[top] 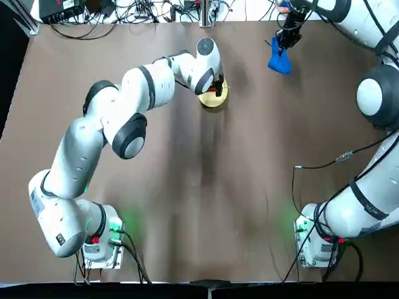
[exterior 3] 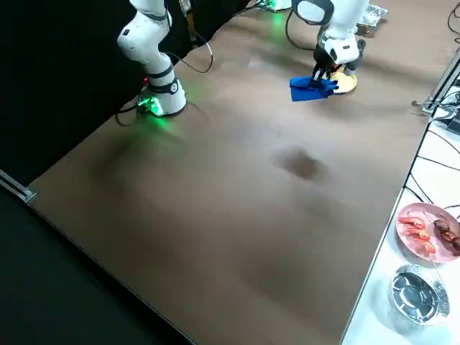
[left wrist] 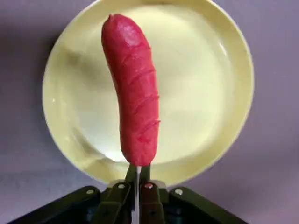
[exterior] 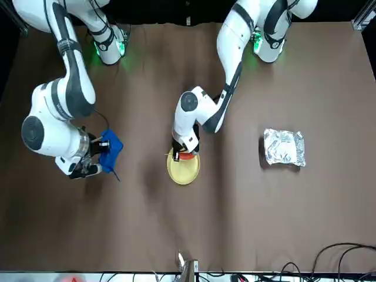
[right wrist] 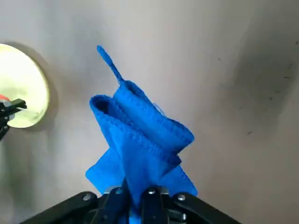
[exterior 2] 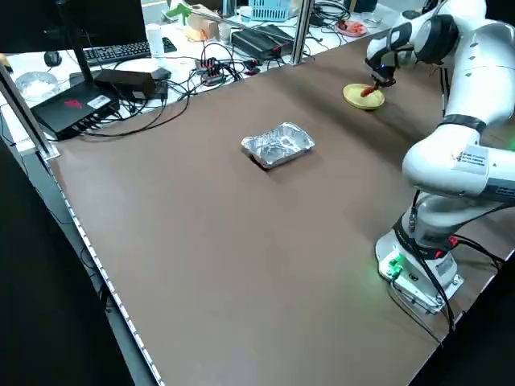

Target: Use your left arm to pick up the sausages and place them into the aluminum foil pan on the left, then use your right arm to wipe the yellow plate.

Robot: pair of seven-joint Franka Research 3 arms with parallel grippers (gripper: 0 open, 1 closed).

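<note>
Left gripper (left wrist: 138, 179) pinches one end of the sausage (left wrist: 133, 88), held over the yellow plate (exterior: 183, 167) at centre of the front view. Foil pan (exterior: 284, 147) sits well apart, right of centre. Right gripper (right wrist: 135, 196), at left, is clamped on a blue cloth (right wrist: 140, 135).

My left claw (left wrist: 138, 173) reached far forward, fingers pinched shut; my right claw (right wrist: 135, 193) hung off to the side, fingers also closed.
</note>
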